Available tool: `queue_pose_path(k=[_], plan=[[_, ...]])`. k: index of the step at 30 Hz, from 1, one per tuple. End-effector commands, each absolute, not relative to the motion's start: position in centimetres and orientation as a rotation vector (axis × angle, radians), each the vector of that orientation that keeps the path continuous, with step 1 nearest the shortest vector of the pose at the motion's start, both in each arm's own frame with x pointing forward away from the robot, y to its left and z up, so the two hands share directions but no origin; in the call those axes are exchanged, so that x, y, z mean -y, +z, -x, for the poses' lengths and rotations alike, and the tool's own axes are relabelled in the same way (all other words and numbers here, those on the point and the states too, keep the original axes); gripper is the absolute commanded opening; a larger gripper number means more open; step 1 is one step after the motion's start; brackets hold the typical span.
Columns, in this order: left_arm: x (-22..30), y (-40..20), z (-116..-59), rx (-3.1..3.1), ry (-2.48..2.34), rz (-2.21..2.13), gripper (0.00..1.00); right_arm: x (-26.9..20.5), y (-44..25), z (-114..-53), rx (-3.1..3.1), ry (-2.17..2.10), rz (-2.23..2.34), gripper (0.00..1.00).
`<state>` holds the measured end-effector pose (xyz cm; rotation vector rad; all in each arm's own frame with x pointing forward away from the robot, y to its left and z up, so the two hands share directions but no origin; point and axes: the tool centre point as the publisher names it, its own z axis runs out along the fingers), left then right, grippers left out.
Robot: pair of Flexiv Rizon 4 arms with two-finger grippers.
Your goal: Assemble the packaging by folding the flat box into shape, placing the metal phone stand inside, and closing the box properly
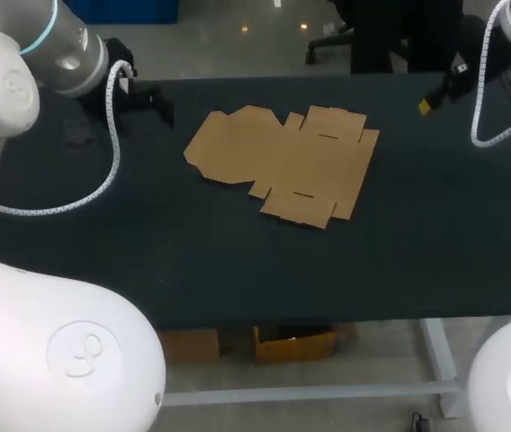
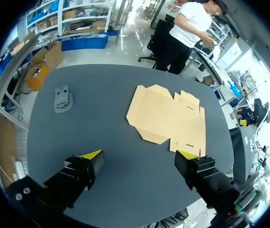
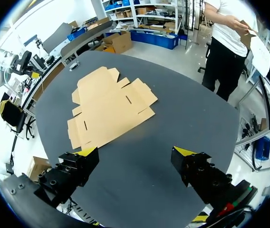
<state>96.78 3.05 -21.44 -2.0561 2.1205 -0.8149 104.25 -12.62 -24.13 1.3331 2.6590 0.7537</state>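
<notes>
While the flat box (image 1: pixel 282 162) lies fully unfolded on the dark table (image 1: pixel 237 270), a little far of the middle, no part of the assembly looks begun. The metal phone stand (image 2: pixel 62 99) lies by itself toward the far left corner, well apart from the cardboard. The left gripper (image 2: pixel 139 154) hangs over the far left of the table with its fingers wide apart and nothing between them. The right gripper (image 3: pixel 136 152) is at the far right, likewise spread and empty — neither touches the box.

The main risk, as I judge it, comes from how flush the sheet lies. No flap stands proud, so a finger coming down at an edge is likelier to shove the whole sheet across the table than to get under it. If one arm lifts a panel while the other pins nothing, the card may pivot or slide and the crease will not form where it should. Thin card may also buckle off its score lines if pinched hard, and then the small tabs would miss their slots.

The stand is low, grey and close to the table's far left edge — a careless sweep of the left arm could knock it off.
</notes>
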Motion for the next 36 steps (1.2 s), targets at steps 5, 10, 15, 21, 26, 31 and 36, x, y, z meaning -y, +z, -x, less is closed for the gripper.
queue_pose_path(k=[5, 10, 15, 21, 26, 31, 36], plan=[[-1.8, -21.3, -94.4, -2.100, -0.796, 2.100, 1.00, 12.8, -24.8, -104.0, -2.685, 0.745, -1.344, 1.00], [-1.1, -21.8, -94.1, -2.093, -0.790, 2.129, 1.00, 13.0, -25.1, -103.6, -2.694, 0.743, -1.348, 1.00], [-1.0, -22.6, -94.3, -2.072, -0.787, 2.199, 1.00, 13.1, -25.4, -103.3, -2.698, 0.748, -1.353, 1.00], [-0.9, -23.6, -94.9, -2.069, -0.782, 2.273, 1.00, 13.2, -25.6, -103.0, -2.698, 0.761, -1.356, 1.00], [-1.0, -24.1, -95.4, -2.064, -0.786, 2.283, 1.00, 13.1, -25.8, -102.7, -2.703, 0.781, -1.357, 1.00], [-1.3, -24.7, -96.2, -2.108, -0.783, 2.300, 1.00, 13.1, -26.1, -102.3, -2.711, 0.778, -1.358, 1.00], [-1.2, -24.8, -96.1, -2.130, -0.792, 2.315, 1.00, 13.2, -26.4, -102.0, -2.706, 0.782, -1.384, 1.00]])
